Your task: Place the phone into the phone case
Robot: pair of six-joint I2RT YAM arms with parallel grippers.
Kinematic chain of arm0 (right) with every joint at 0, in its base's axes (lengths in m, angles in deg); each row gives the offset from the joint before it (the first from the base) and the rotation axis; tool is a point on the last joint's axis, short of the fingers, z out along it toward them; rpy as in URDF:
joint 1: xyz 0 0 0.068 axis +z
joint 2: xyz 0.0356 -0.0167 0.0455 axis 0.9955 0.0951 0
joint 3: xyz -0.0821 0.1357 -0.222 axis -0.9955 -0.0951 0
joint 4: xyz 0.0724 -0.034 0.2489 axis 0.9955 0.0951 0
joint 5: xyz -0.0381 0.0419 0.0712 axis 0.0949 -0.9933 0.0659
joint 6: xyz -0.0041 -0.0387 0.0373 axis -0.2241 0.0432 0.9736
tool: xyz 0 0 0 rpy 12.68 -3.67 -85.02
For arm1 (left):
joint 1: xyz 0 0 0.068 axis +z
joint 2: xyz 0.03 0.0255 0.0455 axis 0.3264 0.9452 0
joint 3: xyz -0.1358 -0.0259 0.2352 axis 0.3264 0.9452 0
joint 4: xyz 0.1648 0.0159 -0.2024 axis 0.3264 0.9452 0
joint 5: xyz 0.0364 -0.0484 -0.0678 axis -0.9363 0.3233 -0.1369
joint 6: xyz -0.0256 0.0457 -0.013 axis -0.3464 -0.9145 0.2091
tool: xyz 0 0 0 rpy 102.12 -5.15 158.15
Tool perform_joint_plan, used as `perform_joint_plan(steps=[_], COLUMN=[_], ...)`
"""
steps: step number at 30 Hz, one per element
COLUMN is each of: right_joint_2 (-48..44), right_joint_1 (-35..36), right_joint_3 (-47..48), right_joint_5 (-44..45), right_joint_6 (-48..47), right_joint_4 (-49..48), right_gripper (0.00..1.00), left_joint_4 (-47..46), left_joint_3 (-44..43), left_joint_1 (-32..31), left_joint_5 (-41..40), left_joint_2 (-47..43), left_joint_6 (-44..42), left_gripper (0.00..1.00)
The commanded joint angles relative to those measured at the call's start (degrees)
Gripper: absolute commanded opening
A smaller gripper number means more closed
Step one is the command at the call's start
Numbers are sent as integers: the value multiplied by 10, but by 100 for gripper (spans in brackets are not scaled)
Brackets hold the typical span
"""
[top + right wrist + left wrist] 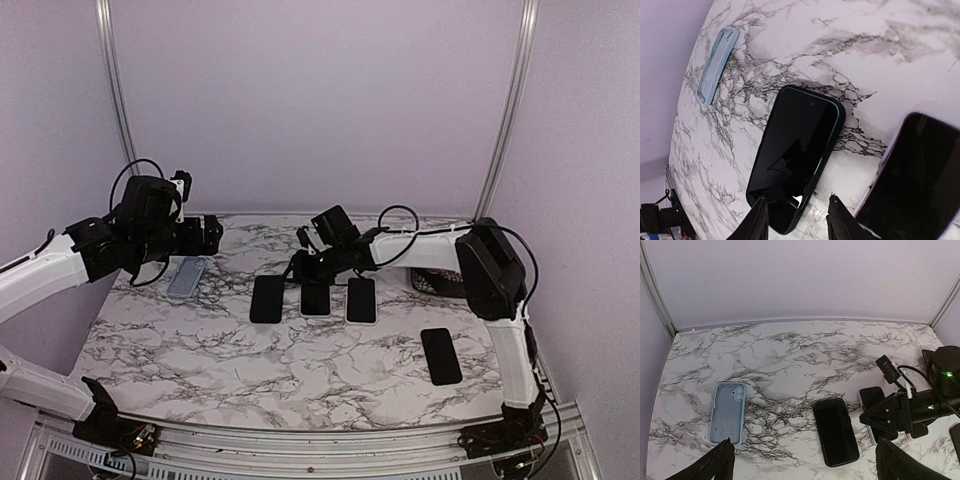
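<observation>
Overhead, the right gripper (312,272) hovers at a tight row of phones (315,298) mid-bench, toward the far edge; such crowding risks nudging a neighbour. Left wrist: left gripper (805,441) spread wide, phone case (727,412) just ahead near the left edge. Right wrist: jaws spread, the phone (795,155) just beyond them, untouched.

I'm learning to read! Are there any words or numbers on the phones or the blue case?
None: no words, numbers or logos can be read in any view.
The phones: dark, blank screens only.
The phone case: plain light blue, no lettering visible.
The green light on the right arm: just a dot, not a sign.
</observation>
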Motion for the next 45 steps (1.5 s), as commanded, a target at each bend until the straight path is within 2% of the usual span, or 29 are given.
perform_joint_plan(steps=[1,6,8,9,13,16,18,22,25,29,38,42,45], right_joint_2=[-120,-215,-251,-268,-332,-360,-369,-372,-373,-381,-396,-403,-401], right_joint_1=[13,13,12,12,12,12,12,12,12,12,12,21,32], right_joint_3=[42,-4,-36,-57,-134,-177,-194,-209,-212,-216,-216,-210,-201], right_joint_5=[132,261,290,301,318,315,315,311,311,312,309,304,302], right_joint_6=[-105,-155,-159,-159,-144,-136,-132,-130,-131,-132,-131,-131,-128], right_joint_4=[121,235,267,277,276,265,263,266,270,270,270,259,248], right_gripper=[41,45,46,46,47,48,48,48,48,48,48,48,48], left_joint_4=[78,134,171,178,207,211,211,208,203,203,203,194,141], left_joint_3=[-76,-152,-191,-207,-260,-273,-276,-267,-260,-261,-245,-240,-204], left_joint_1=[73,179,211,222,249,260,262,263,265,282,283,282,275], left_joint_5=[98,223,244,228,131,127,151,182,167,189,243,261,273], left_joint_2=[92,240,295,320,413,459,477,491,504,533,531,496,421], left_joint_6=[-43,-91,-102,-109,-127,-129,-132,-132,-134,-128,-133,-130,-125], left_gripper=[99,99,95,93,75,55,51,50,50,45,0,0,0])
